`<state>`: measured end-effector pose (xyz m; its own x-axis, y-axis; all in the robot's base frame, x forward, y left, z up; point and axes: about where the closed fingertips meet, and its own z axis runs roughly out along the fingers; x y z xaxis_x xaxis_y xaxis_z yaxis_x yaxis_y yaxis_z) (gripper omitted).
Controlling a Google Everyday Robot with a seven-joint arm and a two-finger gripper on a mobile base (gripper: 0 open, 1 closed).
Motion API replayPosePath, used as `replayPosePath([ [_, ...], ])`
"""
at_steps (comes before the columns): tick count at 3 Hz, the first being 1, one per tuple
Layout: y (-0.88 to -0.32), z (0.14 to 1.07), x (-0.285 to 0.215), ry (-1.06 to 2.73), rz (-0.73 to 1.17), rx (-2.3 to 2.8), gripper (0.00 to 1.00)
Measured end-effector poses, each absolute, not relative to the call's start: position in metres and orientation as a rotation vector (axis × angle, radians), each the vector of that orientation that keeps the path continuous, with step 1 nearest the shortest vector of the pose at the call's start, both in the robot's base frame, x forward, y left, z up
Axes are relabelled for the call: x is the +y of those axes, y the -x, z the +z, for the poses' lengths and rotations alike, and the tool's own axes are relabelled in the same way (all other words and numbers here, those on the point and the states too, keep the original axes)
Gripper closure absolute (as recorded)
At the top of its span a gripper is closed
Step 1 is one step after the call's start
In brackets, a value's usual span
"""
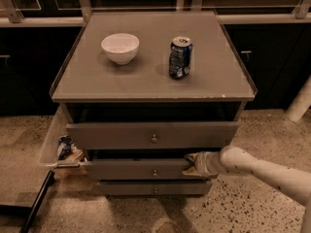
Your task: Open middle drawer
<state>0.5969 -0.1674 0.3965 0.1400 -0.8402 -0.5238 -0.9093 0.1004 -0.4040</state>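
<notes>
middle drawer [126,170]: where is it, and how will it pull? —R

Camera view: second of three grey fronts under the worktop [214,84]. It's below the widest top drawer [112,136] and above the narrow bottom drawer [126,188]. There's a dark gap above its front, so I read it as cracked out a little, far from fully open. —K

Grab point? —R

The small brass knob [154,172] dead centre is the obvious one. The pincer [193,161] isn't on it. It sits at the right end of the front, at the top edge, with the white arm [262,171] coming in from the right. It's nearly closed; can't tell whether it has real purchase. —K

Handling? —R

My guess: stiff wooden box, not fragile, moderate weight, slides straight out. An off-centre pull at that corner could rack it and bind. Pull square to the front, steady. The painted edge may be slick. —K

Containers? —R

Insides of all three drawers are hidden. The top one stands open, with only a dark opening behind its front. On the worktop there's a white bowl [120,47], which looks empty, and a blue can [180,57], upright and well apart from it. A jerk could rock the can. The clear bin [48,140] on the cabinet's left side holds what look like packets [65,147]. —K
</notes>
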Motion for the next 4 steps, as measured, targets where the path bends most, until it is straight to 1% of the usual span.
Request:
replayPosePath([
  [1,-0.5978,0.3999,-0.1675,1.732,0.128,1.694,0.86],
  [2,-0.5984,0.3997,-0.1671,1.728,0.132,1.695,0.62],
  [3,-0.5937,0.3993,-0.1713,1.717,0.153,1.698,0.65],
  [4,-0.5933,0.4004,-0.1713,1.717,0.153,1.698,0.88],
])
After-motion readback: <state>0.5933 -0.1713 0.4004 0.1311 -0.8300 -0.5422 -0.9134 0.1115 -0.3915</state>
